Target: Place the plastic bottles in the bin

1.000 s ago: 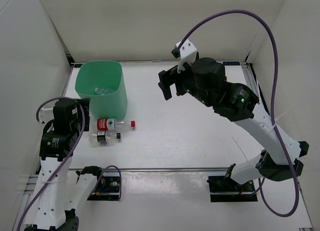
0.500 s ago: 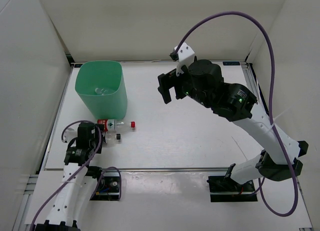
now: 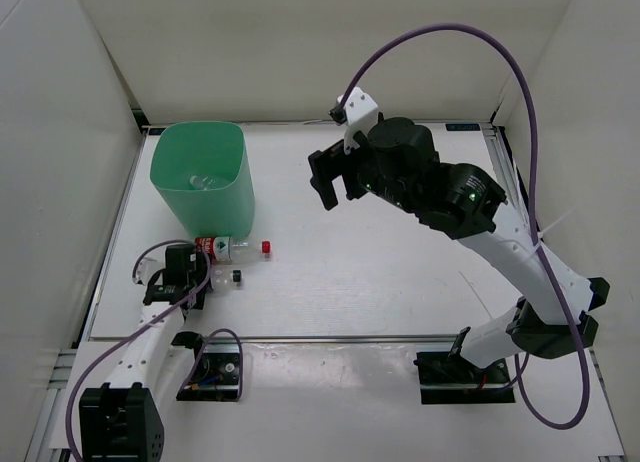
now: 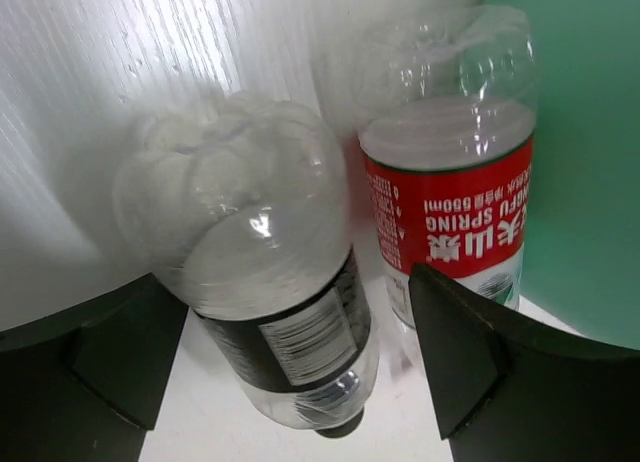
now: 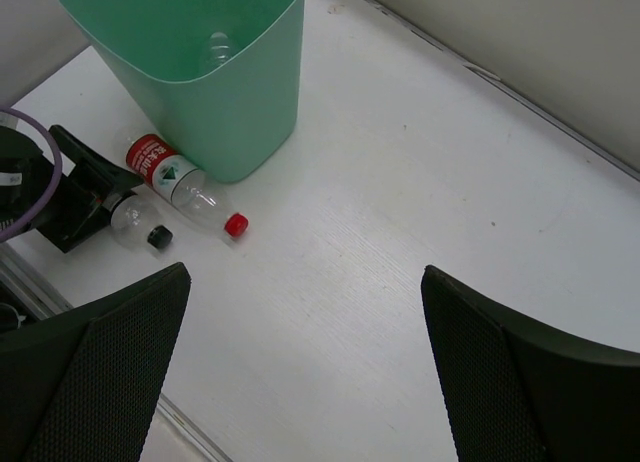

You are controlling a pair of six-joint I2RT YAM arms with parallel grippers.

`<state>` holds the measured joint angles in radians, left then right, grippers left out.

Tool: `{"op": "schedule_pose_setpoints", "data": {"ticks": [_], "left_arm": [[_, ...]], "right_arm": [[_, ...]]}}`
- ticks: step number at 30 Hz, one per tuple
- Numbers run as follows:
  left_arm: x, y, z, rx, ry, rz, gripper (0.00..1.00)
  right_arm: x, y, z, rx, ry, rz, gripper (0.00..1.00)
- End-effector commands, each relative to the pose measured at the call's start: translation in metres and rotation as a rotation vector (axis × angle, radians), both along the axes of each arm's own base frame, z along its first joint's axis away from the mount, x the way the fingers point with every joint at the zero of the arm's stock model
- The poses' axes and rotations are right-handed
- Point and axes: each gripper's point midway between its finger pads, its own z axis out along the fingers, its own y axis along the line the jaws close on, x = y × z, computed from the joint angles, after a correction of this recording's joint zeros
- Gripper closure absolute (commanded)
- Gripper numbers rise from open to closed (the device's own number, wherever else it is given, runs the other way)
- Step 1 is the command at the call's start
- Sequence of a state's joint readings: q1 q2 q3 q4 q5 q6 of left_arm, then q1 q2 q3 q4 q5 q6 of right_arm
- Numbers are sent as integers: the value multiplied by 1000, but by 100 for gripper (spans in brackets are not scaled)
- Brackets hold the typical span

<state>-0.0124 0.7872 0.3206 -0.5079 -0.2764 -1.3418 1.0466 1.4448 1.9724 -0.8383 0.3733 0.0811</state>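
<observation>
The mint-green bin stands at the back left; at least one clear bottle lies inside it, also seen in the right wrist view. Two bottles lie side by side on the table just in front of the bin. One has a red label and red cap, the other a black label and black cap. My left gripper is down at table level, open, its jaws on either side of the black-label bottle without closing on it. The red-label bottle lies beside it against the bin. My right gripper is open and empty, high above the table's middle.
White walls enclose the table on the left, back and right. A metal rail runs along the table's near edge. The left arm's purple cable loops beside the bottles.
My left arm has come down from a raised pose to table level, its open jaws now around the black-label bottle. My right arm has shifted slightly left.
</observation>
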Motion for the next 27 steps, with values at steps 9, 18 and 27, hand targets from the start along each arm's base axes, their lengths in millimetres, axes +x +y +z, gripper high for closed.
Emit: {"op": "schedule_pose_setpoints", "data": {"ticks": [9, 18, 27], "left_arm": [[-10, 7, -24, -23, 55, 10, 30], [-15, -12, 16, -139, -62, -43, 52], [-24, 22, 167, 38, -302, 72, 57]], "right_arm": [[-4, 1, 3, -6, -9, 39, 0], [-2, 7, -7, -27, 9, 49, 0], [4, 4, -16, -40, 16, -2, 0]]}}
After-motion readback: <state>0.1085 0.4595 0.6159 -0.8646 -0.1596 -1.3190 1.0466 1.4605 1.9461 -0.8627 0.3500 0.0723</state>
